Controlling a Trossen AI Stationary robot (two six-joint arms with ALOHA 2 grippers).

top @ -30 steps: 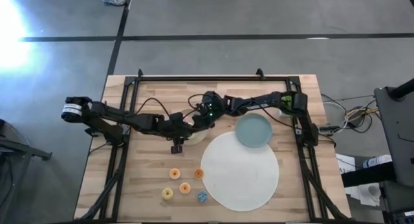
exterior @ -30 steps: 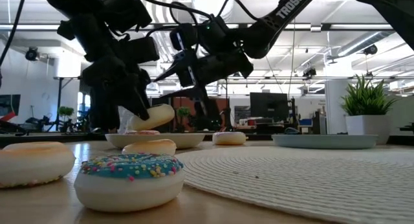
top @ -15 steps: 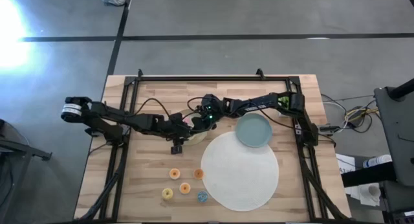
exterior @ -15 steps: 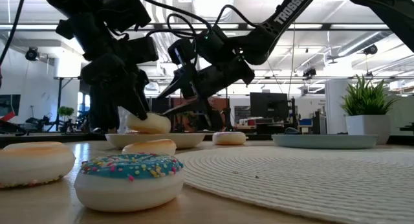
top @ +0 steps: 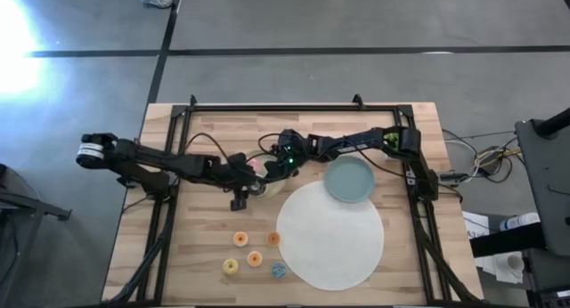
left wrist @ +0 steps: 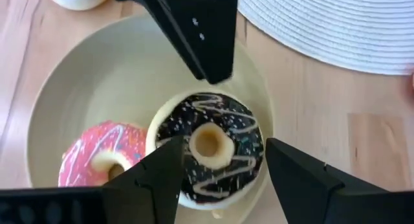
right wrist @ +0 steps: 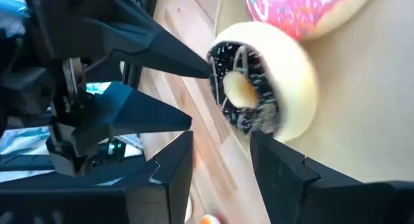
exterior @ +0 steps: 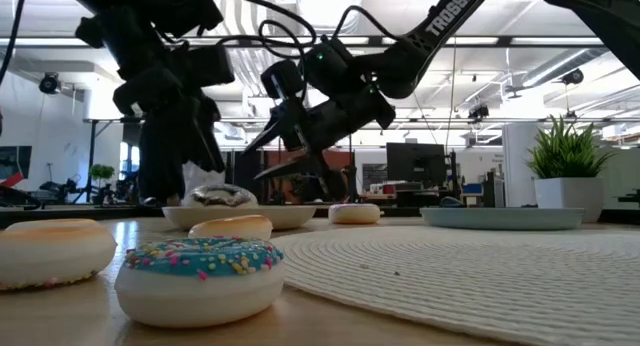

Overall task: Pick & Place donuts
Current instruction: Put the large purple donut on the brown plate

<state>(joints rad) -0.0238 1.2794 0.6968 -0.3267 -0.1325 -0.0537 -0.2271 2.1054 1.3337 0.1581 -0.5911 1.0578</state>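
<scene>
Pink donut (left wrist: 97, 162) beside brown-white donut (left wrist: 210, 149).

Glossy brown-iced donut (left wrist: 208, 148) on a smooth matt beige plate (left wrist: 97, 75), pale wooden table (left wrist: 310, 88)

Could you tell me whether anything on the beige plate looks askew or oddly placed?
Yes: the brown-iced donut in the beige plate overlaps the pink donut rather than lying flat. Both grippers, left and right, crowd over that plate, fingers open.
</scene>
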